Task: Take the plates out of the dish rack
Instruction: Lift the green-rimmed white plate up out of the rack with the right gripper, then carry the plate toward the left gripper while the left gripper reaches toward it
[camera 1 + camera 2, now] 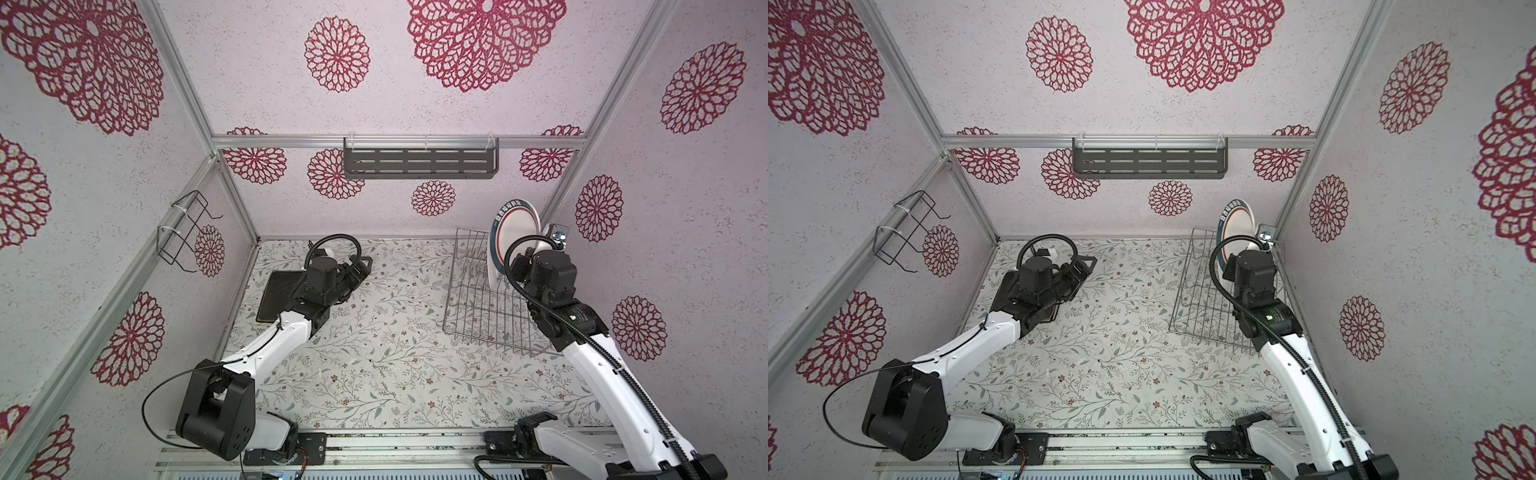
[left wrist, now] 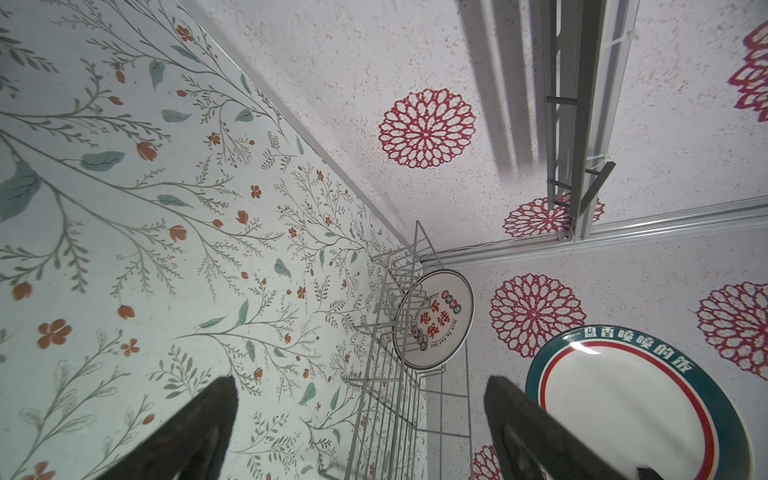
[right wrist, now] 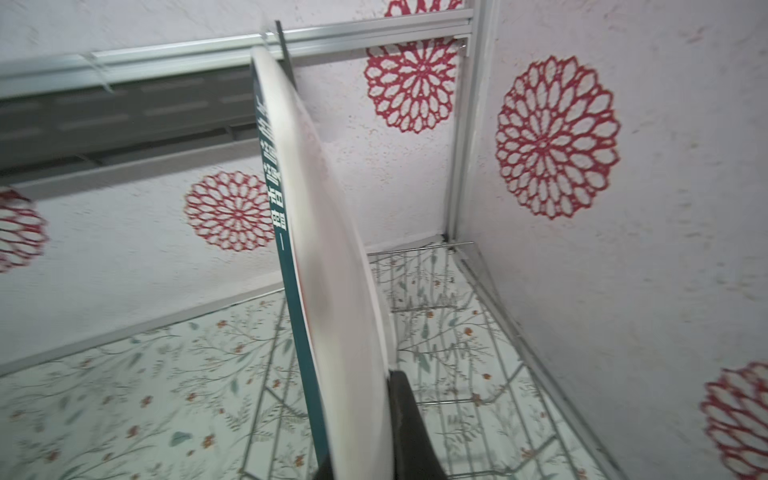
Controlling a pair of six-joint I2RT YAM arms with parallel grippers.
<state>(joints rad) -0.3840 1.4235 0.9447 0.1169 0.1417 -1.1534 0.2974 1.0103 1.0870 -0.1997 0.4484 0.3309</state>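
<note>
My right gripper (image 3: 365, 449) is clamped on the teal-rimmed round plate (image 1: 519, 226), upright and edge-on above the dish rack (image 1: 469, 299); bare table (image 1: 395, 332) lies toward nine o'clock, where my left gripper (image 2: 361, 386) hangs wide open

Dark grey slotted shelf (image 1: 419, 163) hung on the back wall, small black wire bracket (image 1: 183, 230) tied to the left wall, pale walls (image 1: 266, 83) with red flower patterns, metal frame rails (image 1: 291, 141), surface (image 1: 395, 340) with leaf-and-flower print.
</note>
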